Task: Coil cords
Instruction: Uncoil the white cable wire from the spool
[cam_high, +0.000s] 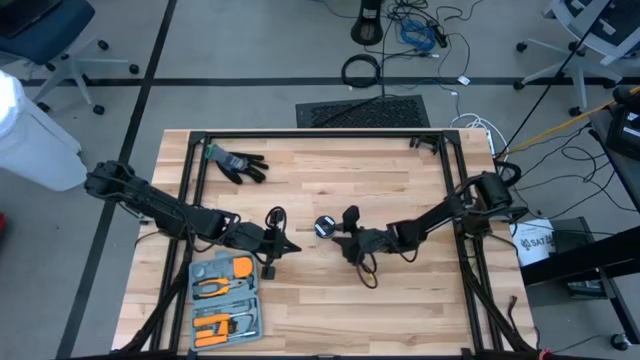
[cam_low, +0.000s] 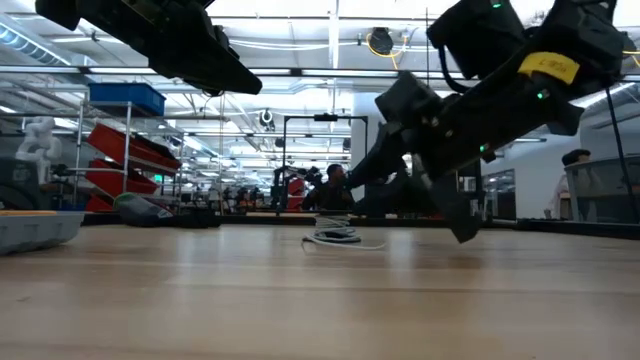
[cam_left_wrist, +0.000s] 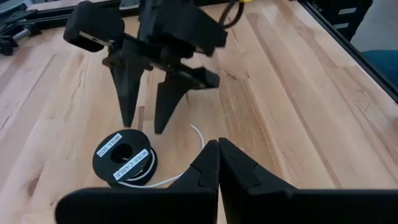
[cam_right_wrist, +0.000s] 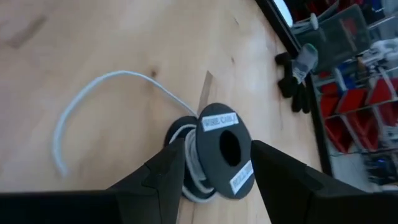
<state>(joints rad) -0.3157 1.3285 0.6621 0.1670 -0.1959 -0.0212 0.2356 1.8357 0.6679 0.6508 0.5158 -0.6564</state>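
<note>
From above: wooden table w/ a black frame round it. Small black spool sits mid-table, dark centre up. Right gripper is just beside it on the right-arm side, fingers spread, nothing held. Left gripper is a bit off on the other side, pinched closed, empty. Black glove lies near the far edge, well apart. Grey tool tray w/ orange-handled pliers is near the left arm, at the front edge.

Low view: spool looks tiny far across the tabletop, thin white cord trailing off it along the wood. Right arm hangs big over it, left arm up in the corner; can't make out fingers from here. Shelves w/ red bins and a person in the room behind.

Left wrist: own fingers shut tight together. Spool flat on the wood w/ white labels, cord curling out from under it. Right gripper points down just beside spool, prongs apart, not touching it as far as I can see.

Right wrist: spool sits between the two open fingers, white cord wound partly on it, rest looping loose across the table.
</note>
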